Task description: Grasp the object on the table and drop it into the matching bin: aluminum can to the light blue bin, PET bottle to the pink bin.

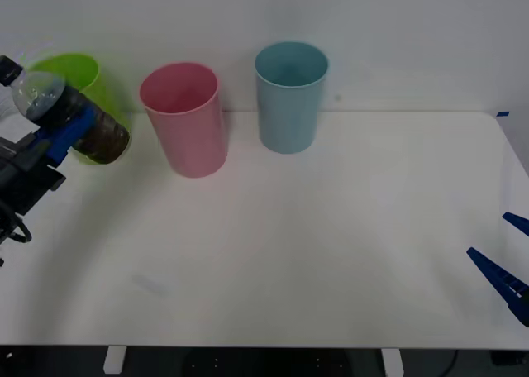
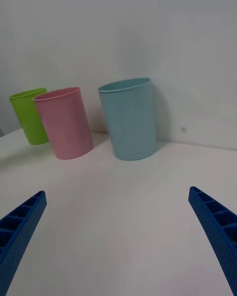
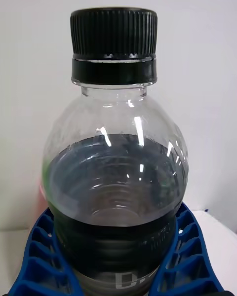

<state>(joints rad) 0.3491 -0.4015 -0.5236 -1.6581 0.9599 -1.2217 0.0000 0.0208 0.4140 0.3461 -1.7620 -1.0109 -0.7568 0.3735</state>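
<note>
The left end effector (image 1: 62, 133) grips the small clear black-capped plastic bottle (image 1: 70, 112) (tilted) beside the tall pink plastic bin (image 1: 186, 121); the right end effector (image 2: 118, 237) gapes wide.

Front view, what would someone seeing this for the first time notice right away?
The left tool at the table's far left holds a tilted bottle in the air, in front of the green bin. Behind, the pink bin and blue bin stand upright in a row near the wall. The right tool waits open at the right edge.
</note>
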